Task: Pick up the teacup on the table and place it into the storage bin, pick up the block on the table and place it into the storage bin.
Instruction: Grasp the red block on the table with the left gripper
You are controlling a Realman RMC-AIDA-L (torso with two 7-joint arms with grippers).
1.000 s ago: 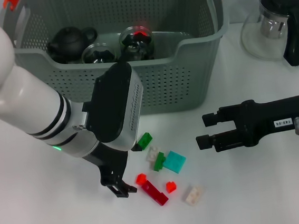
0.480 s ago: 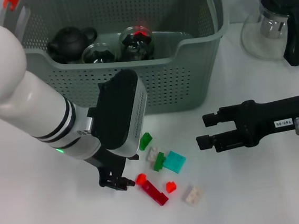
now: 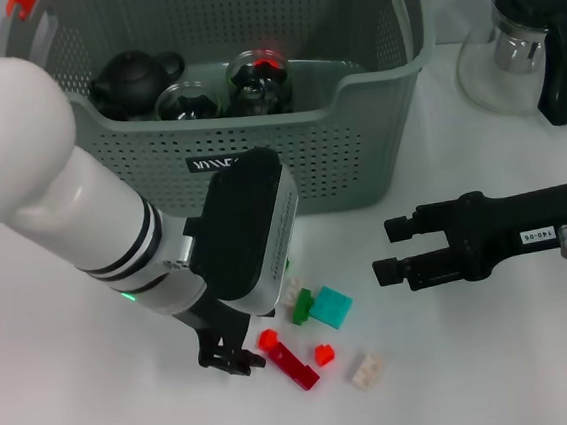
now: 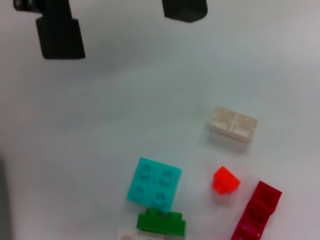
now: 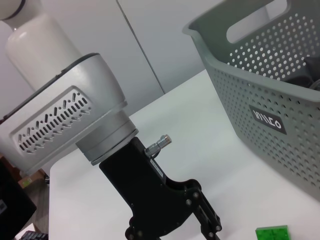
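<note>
The left gripper (image 3: 233,361) hung low over the table (image 3: 500,372), fingertips right at the surface, just left of a small red block (image 3: 268,340). Its jaws were a little over half open with nothing between them, though whether a fingertip touched that block could not be told. The blocks lay scattered on the table in front of the storage bin (image 3: 359,165): a long dark red brick (image 3: 296,366), a second small red piece (image 3: 324,354), a green block (image 3: 302,307), a turquoise square block (image 3: 331,307) and a white brick (image 3: 366,369). A further white piece sat half hidden beside the left arm's wrist.

The right gripper (image 3: 391,248) hovered level above the table to the right of the blocks, well apart from them, jaws released and holding nothing.

Inside the bin sat a black teapot (image 3: 130,77) and two round dark vessels (image 3: 261,79), close together toward its left side. A glass pot with a black handle (image 3: 528,43) stood on the table right of the bin.
</note>
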